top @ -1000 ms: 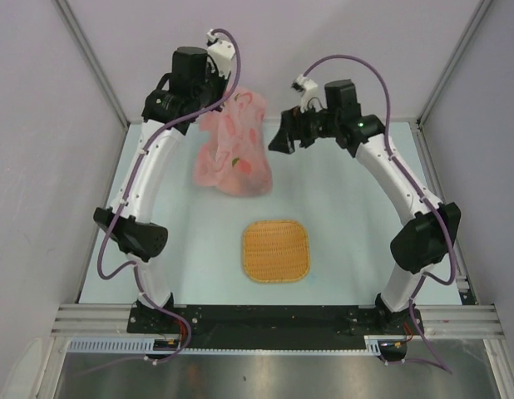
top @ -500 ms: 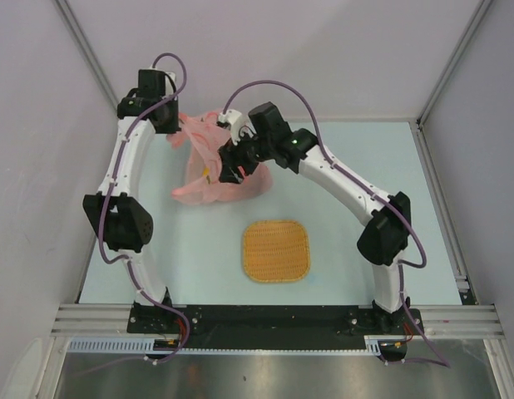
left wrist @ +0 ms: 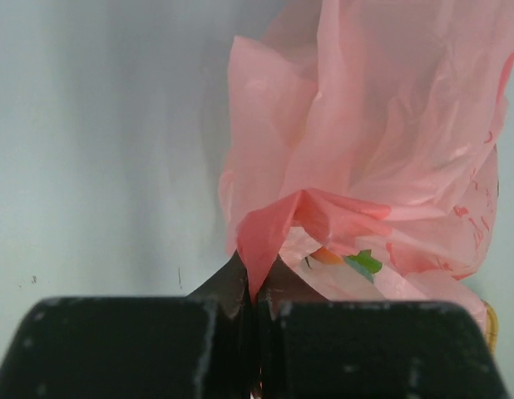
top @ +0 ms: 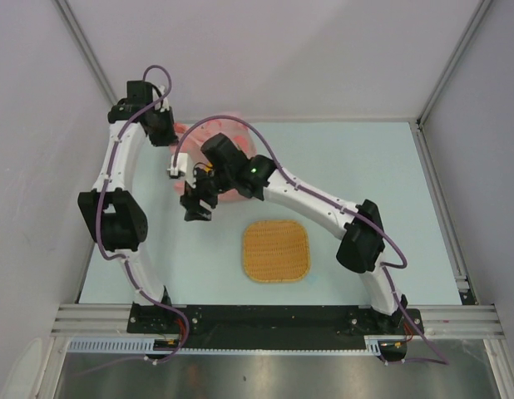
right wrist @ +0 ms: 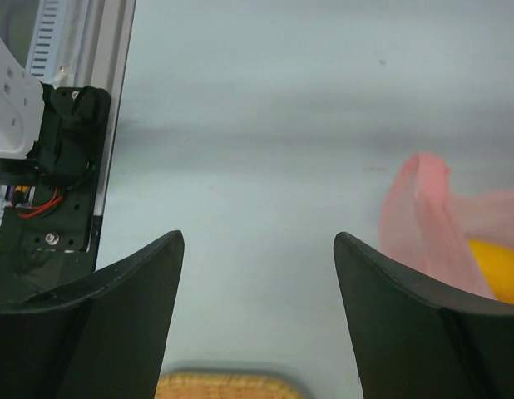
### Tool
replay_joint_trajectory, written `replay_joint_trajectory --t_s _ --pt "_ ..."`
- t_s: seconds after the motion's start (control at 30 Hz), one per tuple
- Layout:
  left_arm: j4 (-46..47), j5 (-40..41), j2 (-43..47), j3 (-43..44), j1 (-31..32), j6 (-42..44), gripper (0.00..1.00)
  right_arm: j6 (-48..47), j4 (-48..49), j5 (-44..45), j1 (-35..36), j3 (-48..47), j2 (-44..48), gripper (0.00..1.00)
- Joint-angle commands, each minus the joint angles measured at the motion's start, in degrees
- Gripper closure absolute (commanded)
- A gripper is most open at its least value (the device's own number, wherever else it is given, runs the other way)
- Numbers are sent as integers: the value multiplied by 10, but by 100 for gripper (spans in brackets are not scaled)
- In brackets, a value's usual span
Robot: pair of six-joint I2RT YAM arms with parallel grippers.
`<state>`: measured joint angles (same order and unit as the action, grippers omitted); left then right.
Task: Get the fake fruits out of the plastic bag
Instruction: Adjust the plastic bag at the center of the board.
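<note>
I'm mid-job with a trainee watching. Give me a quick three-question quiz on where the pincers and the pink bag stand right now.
1. True or false: the left pincer is shut on a fold of the plastic bag.
2. The right pincer is: A) open and empty, B) shut on the bag, C) holding the mat.
3. In the right wrist view, what colour is the fruit showing in the bag?

Key: 1 true; 2 A; 3 yellow.

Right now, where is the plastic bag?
Top view: the plastic bag is far left, pinched by the left hand, just beyond the open right hand.
</note>
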<state>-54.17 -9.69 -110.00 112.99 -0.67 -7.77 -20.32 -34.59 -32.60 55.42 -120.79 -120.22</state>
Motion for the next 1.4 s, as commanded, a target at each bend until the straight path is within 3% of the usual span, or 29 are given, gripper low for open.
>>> replay_joint_trajectory --t_s 0.0,0.13,0.4,0.6,0.7,0.73,0.8,0.83,0.87,1.03,1.23,1.37 --pt "11 -58 15 -20 -25 -27 100 -81 70 46 7 -51 -25 21" --pt "12 -74 27 -36 -28 -28 100 -133 210 82 6 33 -3 13" --pt "17 -86 47 -58 -28 -29 100 -193 221 112 -9 62 -47 11" --pt "23 -90 68 -83 -28 -28 100 -190 319 119 -14 117 -54 13" --pt "25 -94 69 -85 -28 -26 100 -161 366 129 -14 126 -44 35" --pt "24 -95 67 -84 -28 -25 100 -152 371 136 -15 126 -39 54" --pt "25 -102 66 -80 -27 -16 100 -138 362 149 -18 115 -22 74" --pt "24 -107 66 -77 -26 -12 100 -139 357 151 -21 117 8 91" --pt "24 -124 66 -75 -23 2 100 -143 354 148 -29 136 27 98" --pt "-5 -165 54 -51 2 104 100 -170 320 137 -96 220 157 100" --pt "81 -215 151 -163 28 107 100 -154 295 153 -218 246 242 100" --pt "98 -291 150 -124 51 110 100 -149 303 173 -258 277 273 100"
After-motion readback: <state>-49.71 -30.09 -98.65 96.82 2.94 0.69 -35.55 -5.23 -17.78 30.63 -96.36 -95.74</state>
